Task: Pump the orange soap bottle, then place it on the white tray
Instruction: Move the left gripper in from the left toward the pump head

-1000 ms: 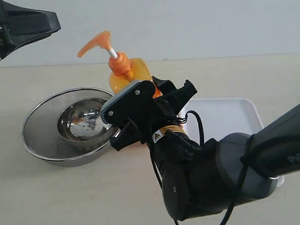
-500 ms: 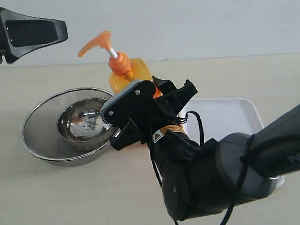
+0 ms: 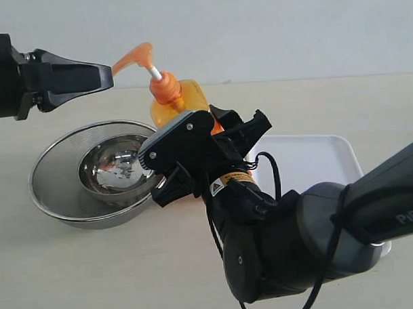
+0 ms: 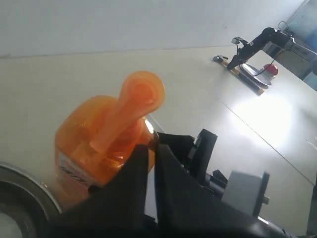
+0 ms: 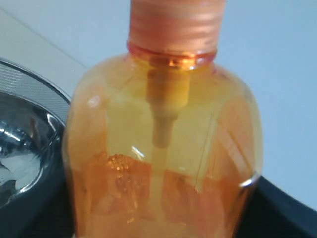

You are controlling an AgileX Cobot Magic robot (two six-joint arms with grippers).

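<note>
Trouble would most likely start at the pump head [image 3: 132, 57] of the orange soap bottle [image 3: 177, 101]. The left pincer [image 3: 107, 76] is fully closed with nothing in it, and its tip sits level with the end of the long spout, not over the stem. A push there, far off the bottle's axis, could lever the bottle sideways, twist it in its grip, or let the tip slide off the smooth plastic. The right pincer [image 3: 212, 130] stands wide around the rounded lower body. In the right wrist view its dark jaws lie against both flanks, so I judge it to be gripping the bottle. Smooth curved walls offer little purchase, so a hard press could turn or tilt the bottle.

The bottle is tilted with its top leaning to the left, in the far half of the desk [image 3: 75, 267] and roughly midway between the left and right edges. Its white stem [image 3: 154, 72] shows between collar and head, so the pump is not pressed down. The spout points toward the desk's left edge and dips toward its end.

Below the spout's side, just beside the bottle, a steel bowl [image 3: 112, 168] sits inside a mesh strainer [image 3: 48, 173]. If the bottle turns, soap could miss the bowl. The white tray [image 3: 328, 150] lies on the other side, toward the right edge, with its near part hidden behind the right arm.
</note>
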